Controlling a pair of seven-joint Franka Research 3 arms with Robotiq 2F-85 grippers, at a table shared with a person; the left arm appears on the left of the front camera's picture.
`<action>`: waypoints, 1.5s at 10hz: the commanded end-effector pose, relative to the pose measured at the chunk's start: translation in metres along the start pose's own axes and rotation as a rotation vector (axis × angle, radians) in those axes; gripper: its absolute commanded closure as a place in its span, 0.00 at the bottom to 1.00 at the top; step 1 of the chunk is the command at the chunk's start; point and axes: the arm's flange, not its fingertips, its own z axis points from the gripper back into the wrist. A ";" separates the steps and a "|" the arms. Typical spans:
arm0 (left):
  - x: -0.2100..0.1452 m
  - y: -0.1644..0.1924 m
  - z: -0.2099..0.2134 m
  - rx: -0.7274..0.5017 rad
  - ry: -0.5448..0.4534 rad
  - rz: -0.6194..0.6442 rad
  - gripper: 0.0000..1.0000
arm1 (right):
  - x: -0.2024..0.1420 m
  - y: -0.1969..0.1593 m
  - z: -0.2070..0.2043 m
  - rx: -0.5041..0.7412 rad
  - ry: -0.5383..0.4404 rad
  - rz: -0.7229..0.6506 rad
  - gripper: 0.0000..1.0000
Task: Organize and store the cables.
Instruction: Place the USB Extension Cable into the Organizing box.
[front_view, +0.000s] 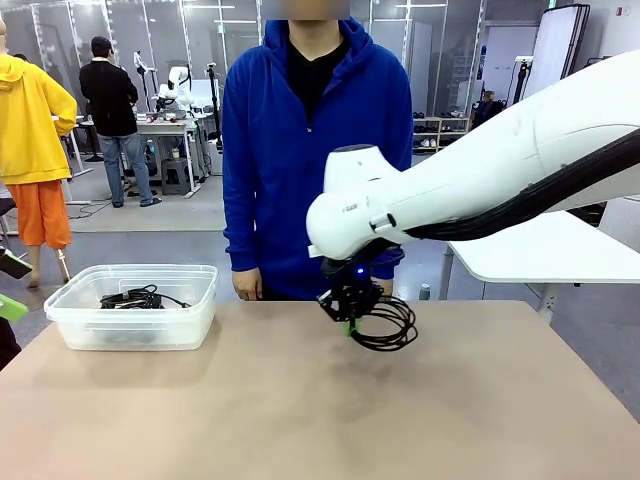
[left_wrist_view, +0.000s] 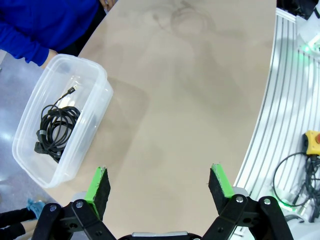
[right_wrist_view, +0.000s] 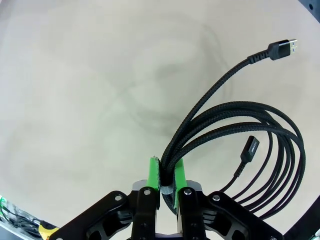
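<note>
My right gripper (front_view: 349, 325) hangs just above the far middle of the table, shut on a coiled black cable (front_view: 388, 326). In the right wrist view the braided cable (right_wrist_view: 240, 130) runs up from between the green pads (right_wrist_view: 153, 176) of that gripper (right_wrist_view: 166, 175), its coil and two plugs hanging free over the tabletop. A second coiled black cable (left_wrist_view: 56, 129) lies in the clear plastic bin (left_wrist_view: 102, 95), also visible in the front view (front_view: 135, 298). My left gripper (left_wrist_view: 160, 185) is open above the table's left edge, nothing between its fingers.
The clear bin (front_view: 200, 300) stands at the table's far left. A person in a blue hoodie (front_view: 310, 130) stands at the far edge behind my right arm. A white side table (front_view: 540, 250) is off to the right.
</note>
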 end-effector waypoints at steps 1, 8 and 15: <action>0.003 0.001 0.001 0.008 0.000 0.011 0.00 | 0.014 0.008 -0.009 -0.012 -0.023 0.059 1.00; 0.003 0.001 0.001 0.008 0.000 0.011 0.00 | 0.029 0.108 -0.057 0.123 -0.014 0.153 1.00; 0.003 0.001 0.001 0.008 0.000 0.011 0.00 | 0.031 0.111 -0.066 0.145 -0.009 0.146 0.27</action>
